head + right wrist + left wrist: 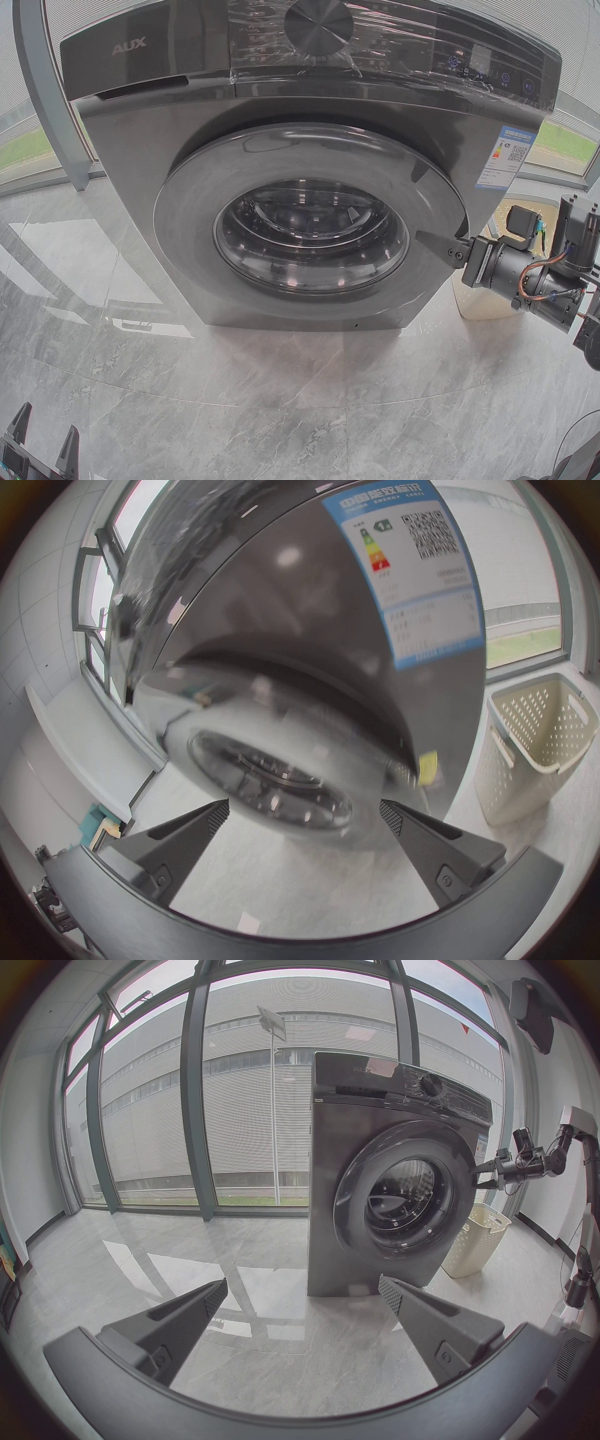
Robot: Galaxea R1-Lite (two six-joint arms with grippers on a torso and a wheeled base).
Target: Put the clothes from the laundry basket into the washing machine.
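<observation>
- Front-loading washing machine (pixel 156 156) stands on the grey marble-look floor (pixel 250 387), its round door (pixel 187 206) shut and the glass porthole (pixel 310 234) facing the robot.
- Right gripper (pixel 437 240) is held at the door's right-hand edge, approx. mid-height. Its tip appears to touch the rim, though the angle leaves contact uncertain.
- In the right wrist view the same gripper (pixel 301 808) is spread wide with nothing between its fingers. The door edge and the machine's front panel lie just ahead of it.
- From farther back, the left wrist view shows the right gripper (pixel 484 1169) level with the door's side, the arm stretching in from the robot's right.
- Left gripper (pixel 49 420) hangs low on the robot's left, well apart from the machine. It is also released, fingers parted and holding nothing (pixel 300 1285).
- Cream perforated laundry basket (pixel 475 1240) sits upright on the floor just beside the machine's right side, partly behind the right arm (pixel 481 309).
- The basket's rim and handle slot show in the right wrist view (pixel 537 742); what lies inside can't be made out.
- Blue-edged energy label (pixel 506 156) is stuck on the machine's front, upper right, and a round dial (pixel 319 25) sits centre-top on the control panel.
- Floor-to-ceiling windows (pixel 150 1116) stand behind the machine.
</observation>
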